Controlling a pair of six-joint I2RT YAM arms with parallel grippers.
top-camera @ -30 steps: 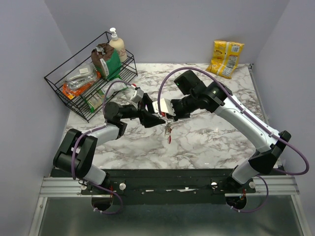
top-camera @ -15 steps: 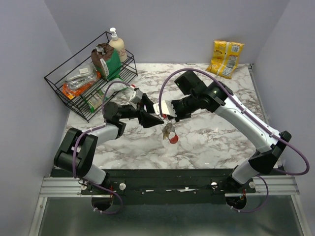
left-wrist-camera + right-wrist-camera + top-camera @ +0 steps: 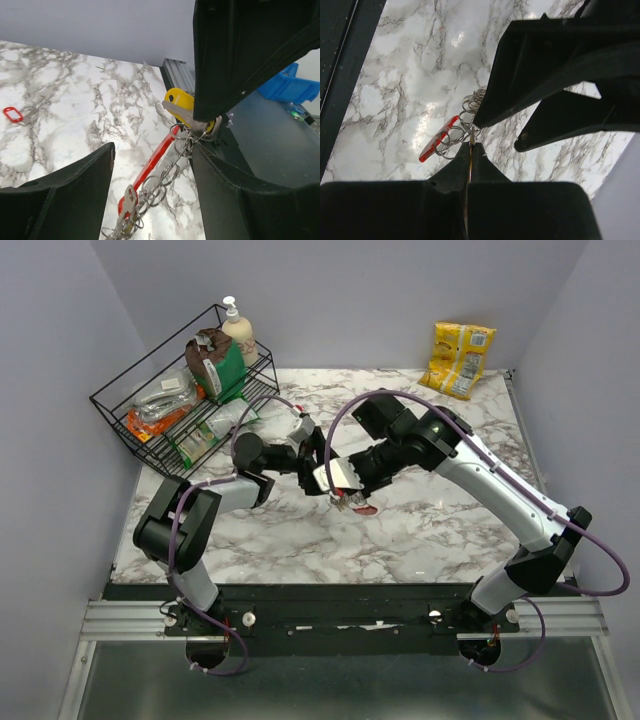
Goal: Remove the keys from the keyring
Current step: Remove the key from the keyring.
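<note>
My right gripper (image 3: 345, 490) is shut on a yellow-headed key (image 3: 182, 102); in the right wrist view (image 3: 471, 146) only that key's thin edge shows between the closed fingertips. From the key hangs the keyring: a chain of thin metal rings (image 3: 170, 175) joined to a red strap (image 3: 145, 172), with silvery keys (image 3: 127, 200) at the low end. The bunch (image 3: 357, 504) hangs well above the marble. My left gripper (image 3: 316, 456) is open; in the left wrist view (image 3: 152, 149) its fingers stand either side of the hanging strap and rings, touching nothing.
A black wire rack (image 3: 170, 410) with packets and a soap bottle (image 3: 238, 330) stands at the back left. A yellow snack bag (image 3: 458, 358) lies at the back right. A small red tag (image 3: 12, 114) lies alone on the marble.
My left gripper has barely moved, and still stands open beside the right gripper. My right gripper has turned a little and stayed at about the same height.
</note>
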